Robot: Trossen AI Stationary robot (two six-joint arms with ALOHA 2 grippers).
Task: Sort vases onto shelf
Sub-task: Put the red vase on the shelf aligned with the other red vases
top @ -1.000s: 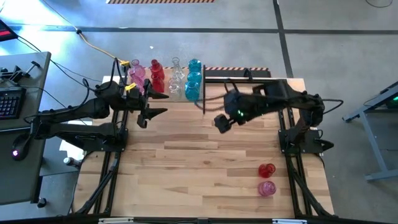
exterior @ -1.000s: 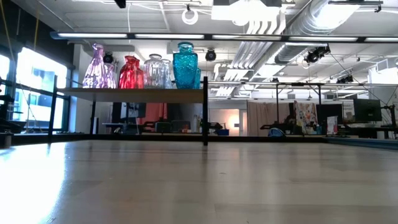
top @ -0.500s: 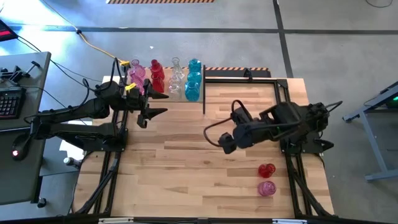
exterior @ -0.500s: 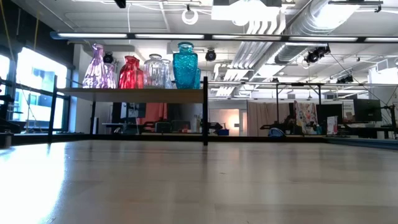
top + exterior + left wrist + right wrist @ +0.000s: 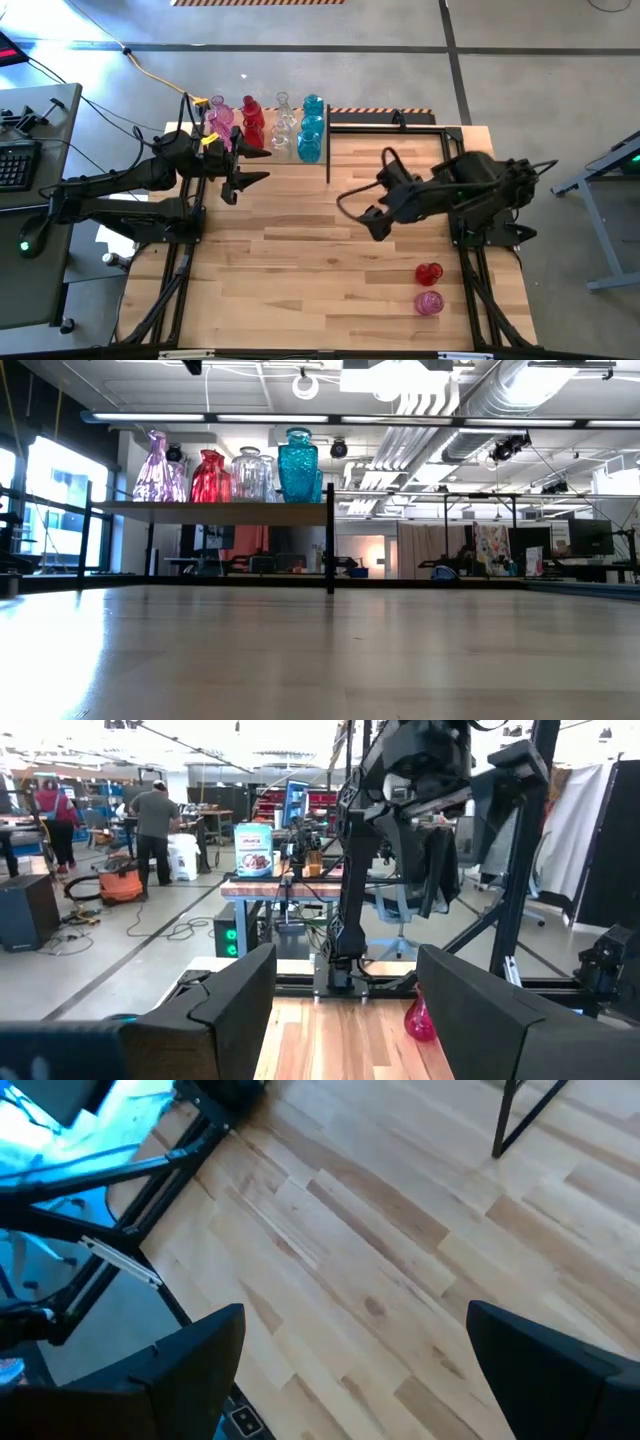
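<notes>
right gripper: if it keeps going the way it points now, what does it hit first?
Probably the bare plank-striped wooden tabletop. The open right gripper tilts down toward the table's middle, and its wrist view shows only planks ahead. The red glass vase lies off that line. Depth is unclear.

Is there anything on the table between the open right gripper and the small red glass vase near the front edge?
Nothing visible. Only bare wooden tabletop lies between the right gripper and the small red glass vase. A pink glass vase lies beyond the red one, not in the path.
</notes>
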